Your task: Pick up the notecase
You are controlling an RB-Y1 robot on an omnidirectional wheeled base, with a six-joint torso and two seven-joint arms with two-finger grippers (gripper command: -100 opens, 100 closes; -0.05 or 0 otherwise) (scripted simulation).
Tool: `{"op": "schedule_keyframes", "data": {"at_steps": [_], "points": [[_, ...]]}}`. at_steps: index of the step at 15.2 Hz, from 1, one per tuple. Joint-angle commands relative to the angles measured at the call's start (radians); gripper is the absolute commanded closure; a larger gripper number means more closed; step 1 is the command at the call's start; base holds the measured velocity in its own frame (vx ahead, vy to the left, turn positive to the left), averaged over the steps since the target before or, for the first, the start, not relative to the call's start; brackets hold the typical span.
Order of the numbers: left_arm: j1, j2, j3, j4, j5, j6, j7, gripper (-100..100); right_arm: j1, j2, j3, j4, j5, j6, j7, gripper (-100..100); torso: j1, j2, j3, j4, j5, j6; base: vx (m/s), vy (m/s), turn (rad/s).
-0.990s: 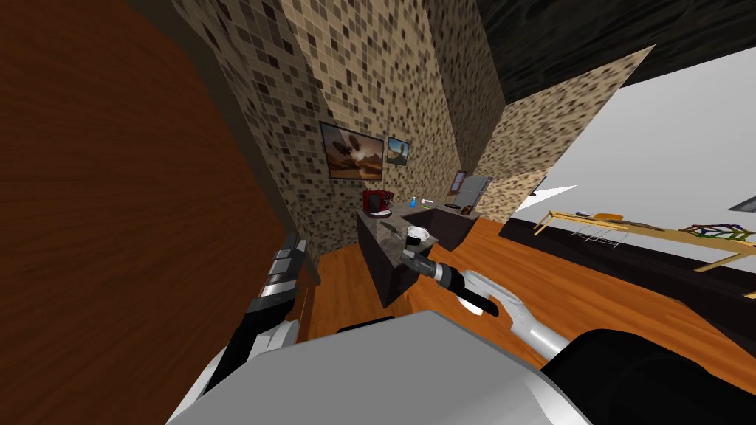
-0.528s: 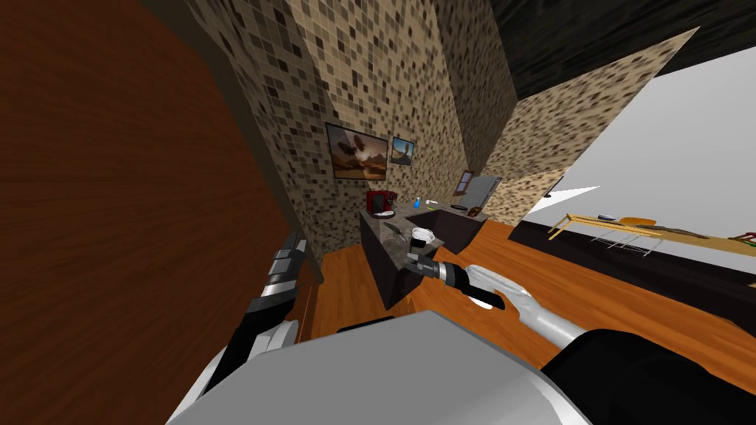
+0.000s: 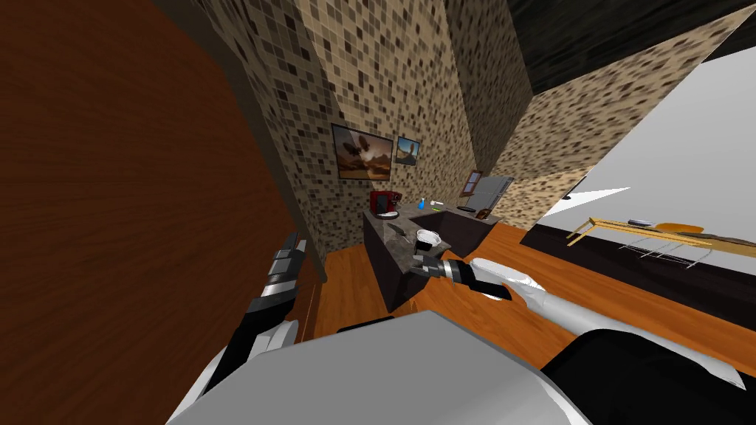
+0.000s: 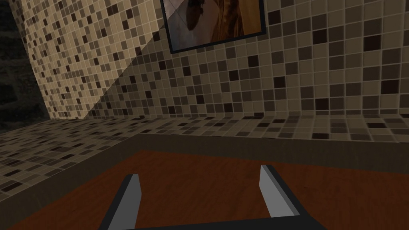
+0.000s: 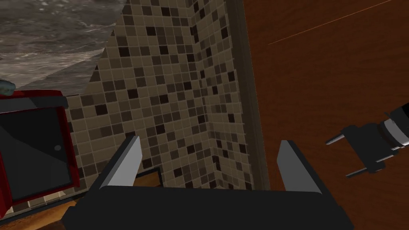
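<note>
A dark counter (image 3: 384,247) with a grey stone top stands ahead by the tiled wall. On it lie a small dark flat thing (image 3: 396,230) and, at the far end, a small brown thing (image 3: 483,214); I cannot tell which is the notecase. My right gripper (image 3: 415,262) (image 5: 209,141) hangs open and empty at the counter's near end, next to a white bowl (image 3: 428,237). My left gripper (image 3: 295,240) (image 4: 199,173) is open and empty, raised beside the brown door (image 3: 133,221). It also appears in the right wrist view as the left gripper (image 5: 339,155).
A red coffee machine (image 3: 382,202) (image 5: 36,147), a blue bottle (image 3: 421,203) and a dark sink recess (image 3: 443,218) occupy the counter. Framed pictures (image 3: 362,153) hang on the tiled wall. A wooden dining table (image 3: 650,232) stands far right across the orange floor (image 3: 576,273).
My head view has turned, sliding the dining table to the right. The right forearm has swung lower and flatter, with its gripper staying at the counter's near end. The left arm is still.
</note>
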Motion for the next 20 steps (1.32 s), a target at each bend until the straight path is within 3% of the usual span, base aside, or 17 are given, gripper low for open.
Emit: {"op": "schedule_keyframes", "data": {"at_steps": [1, 20], "points": [[0.0, 0.0, 0.0, 0.0, 0.0, 0.0, 0.0, 0, -0.001, -0.05, 0.005, 0.011, 0.022, 0.004, 0.0, -100, 0.0, 0.0, 0.0, 0.0, 0.0, 0.0, 0.039, 0.017, 0.11], [0.0, 0.0, 0.0, 0.0, 0.0, 0.0, 0.0, 0, 0.019, -0.468, 0.052, 0.153, 0.207, -0.011, 0.011, -100, -0.001, -0.002, -0.001, -0.001, 0.0, 0.0, 0.048, 0.008, 0.08]]}}
